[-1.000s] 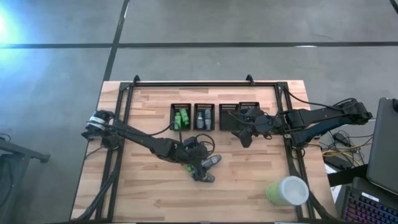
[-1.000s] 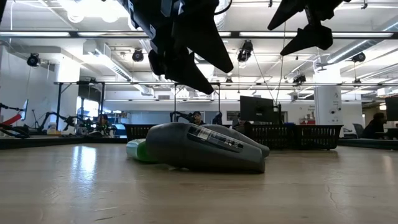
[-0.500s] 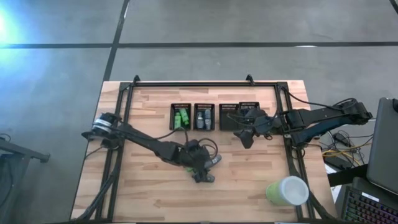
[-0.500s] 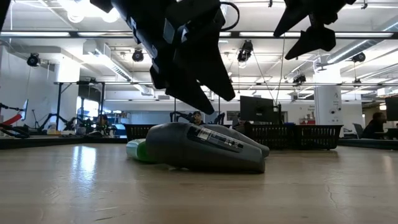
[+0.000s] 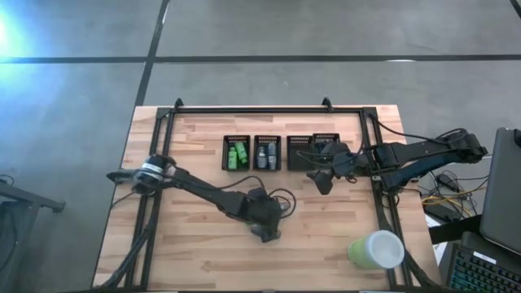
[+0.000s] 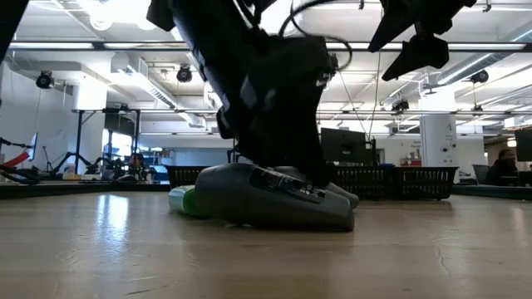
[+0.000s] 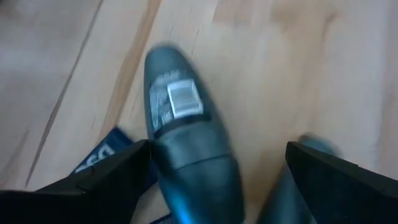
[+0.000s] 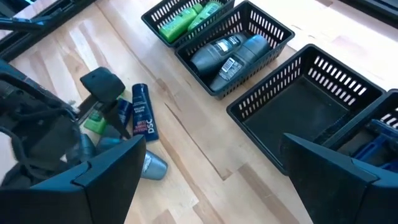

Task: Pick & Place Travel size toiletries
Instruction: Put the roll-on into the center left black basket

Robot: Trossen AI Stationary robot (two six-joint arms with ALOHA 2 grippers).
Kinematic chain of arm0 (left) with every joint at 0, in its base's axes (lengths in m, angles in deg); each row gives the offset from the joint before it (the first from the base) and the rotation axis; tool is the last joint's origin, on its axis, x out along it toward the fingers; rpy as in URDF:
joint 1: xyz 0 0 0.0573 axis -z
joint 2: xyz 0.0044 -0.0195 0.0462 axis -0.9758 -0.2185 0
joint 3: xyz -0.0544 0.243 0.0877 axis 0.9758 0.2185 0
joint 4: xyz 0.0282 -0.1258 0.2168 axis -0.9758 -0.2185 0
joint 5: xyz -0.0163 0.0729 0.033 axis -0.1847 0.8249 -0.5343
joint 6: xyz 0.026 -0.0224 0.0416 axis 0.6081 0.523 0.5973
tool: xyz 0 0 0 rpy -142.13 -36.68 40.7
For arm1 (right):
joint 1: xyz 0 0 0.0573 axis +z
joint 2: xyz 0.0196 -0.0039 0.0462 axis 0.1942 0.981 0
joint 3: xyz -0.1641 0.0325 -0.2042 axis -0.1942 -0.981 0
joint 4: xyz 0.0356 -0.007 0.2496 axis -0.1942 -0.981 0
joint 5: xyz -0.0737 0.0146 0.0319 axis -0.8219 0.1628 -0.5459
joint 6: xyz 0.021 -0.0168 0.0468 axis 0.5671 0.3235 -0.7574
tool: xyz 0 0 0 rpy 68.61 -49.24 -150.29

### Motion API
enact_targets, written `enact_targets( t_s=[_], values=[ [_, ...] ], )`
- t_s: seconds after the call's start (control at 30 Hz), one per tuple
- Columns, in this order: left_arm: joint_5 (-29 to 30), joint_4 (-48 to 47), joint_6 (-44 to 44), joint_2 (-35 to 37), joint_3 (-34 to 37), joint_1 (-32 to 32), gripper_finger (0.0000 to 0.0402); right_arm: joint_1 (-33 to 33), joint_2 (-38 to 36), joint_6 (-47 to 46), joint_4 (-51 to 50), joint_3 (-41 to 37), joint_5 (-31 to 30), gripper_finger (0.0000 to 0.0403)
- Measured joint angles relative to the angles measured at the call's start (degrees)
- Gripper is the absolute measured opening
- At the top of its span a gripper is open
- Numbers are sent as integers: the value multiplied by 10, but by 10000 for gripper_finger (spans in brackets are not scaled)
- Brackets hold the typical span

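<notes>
The left gripper [image 5: 264, 221] is down low over the loose pile of toiletries on the worktop [image 5: 195, 252], well in front of the row of four black mesh bins [image 5: 281, 152]. Its fingers [image 7: 112, 177] stand wide apart, one on each side of a grey tapered tube [image 7: 183, 155] that lies flat on the wood with its white label facing up — the fingers straddle it but are not closed on it. From table height the same grey tube [image 6: 278, 198] lies on its side with the dark arm right on top of it, and a bright green packet [image 6: 187, 202] sits just behind it, touching or nearly so. Seen from the other arm, the pile also holds a dark blue stick [image 8: 142, 118] marked DSC and a pale-capped piece [image 8: 152, 165] beside it. In the row of bins, the one farthest from the right arm holds green packets [image 5: 238, 155], the next holds grey tubes [image 5: 267, 155], the third looks bare inside, and the fourth has something blue in it [image 8: 379, 146]. The right gripper [image 5: 321, 181] hangs in the air just in front of those last two bins, its fingers [image 8: 112, 171] spread and holding nothing. A large pale green-white cup [image 5: 376, 250] lies on the worktop well away from the bins, near the front corner on the right arm's side.
</notes>
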State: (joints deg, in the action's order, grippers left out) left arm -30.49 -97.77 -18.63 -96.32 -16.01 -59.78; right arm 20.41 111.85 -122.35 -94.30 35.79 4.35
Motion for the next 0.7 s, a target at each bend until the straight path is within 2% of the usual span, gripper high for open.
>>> enact_targets(
  t_s=[0.2,0.3,0.53,0.7],
  values=[
    [11,-82,-13,-45,-57,0,380,0,0,8,-18,0,0,364],
    [14,-90,-25,-57,-78,-1,380,0,0,8,-27,0,0,364],
    [22,-91,-41,-57,-83,-3,378,0,0,10,-32,0,0,364],
    [22,-91,-54,-57,-79,-3,349,0,0,10,-52,0,0,364]
  ],
)
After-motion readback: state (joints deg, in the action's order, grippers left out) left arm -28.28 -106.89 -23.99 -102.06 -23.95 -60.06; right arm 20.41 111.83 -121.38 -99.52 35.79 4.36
